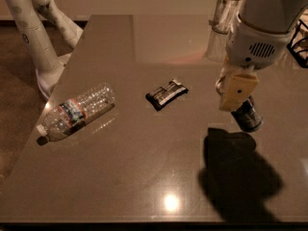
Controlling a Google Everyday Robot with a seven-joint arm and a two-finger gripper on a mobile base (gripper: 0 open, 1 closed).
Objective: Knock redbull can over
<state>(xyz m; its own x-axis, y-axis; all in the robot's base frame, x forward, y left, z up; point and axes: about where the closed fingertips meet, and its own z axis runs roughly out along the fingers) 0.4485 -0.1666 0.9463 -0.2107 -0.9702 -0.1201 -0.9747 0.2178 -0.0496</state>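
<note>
My gripper hangs over the right side of the dark table, its cream fingers closed around the redbull can. The can is tilted, its dark blue-silver lower end sticking out below the fingers to the right, and its silver top rim peeks out at the left of the fingers. The can appears to be held a little above the table, with a dark shadow below it.
A clear plastic bottle with a red-blue label lies on its side at the left edge. A flat black packet lies mid-table. White robot legs stand off the far left corner. A black wire object sits at the right edge.
</note>
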